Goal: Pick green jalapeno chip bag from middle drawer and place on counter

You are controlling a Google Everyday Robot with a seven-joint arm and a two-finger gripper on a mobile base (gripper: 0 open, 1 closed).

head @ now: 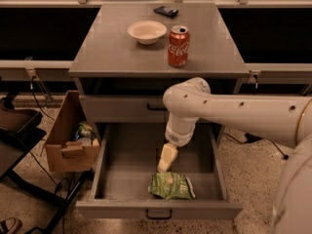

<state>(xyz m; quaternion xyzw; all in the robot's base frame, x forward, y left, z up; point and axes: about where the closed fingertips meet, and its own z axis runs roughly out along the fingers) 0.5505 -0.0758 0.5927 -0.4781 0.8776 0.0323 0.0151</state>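
Reaching step, camera view: gripper (163, 168) inside the open middle drawer (124, 177), pointing down, just behind the chip bag (170, 185) and apart from it; whether it is open or closed, I cannot tell. The chip bag lies flat on the drawer floor near the front wall. I would come forward over its middle, drop straight, pinch the crinkled top, then lift clear of the counter (112, 50) edge and set down away from the can (178, 46) and bowl (146, 31). Hidden: the drawer's right rear, behind my arm (234, 116). Unidentified: dark item (165, 11) at the counter's back.
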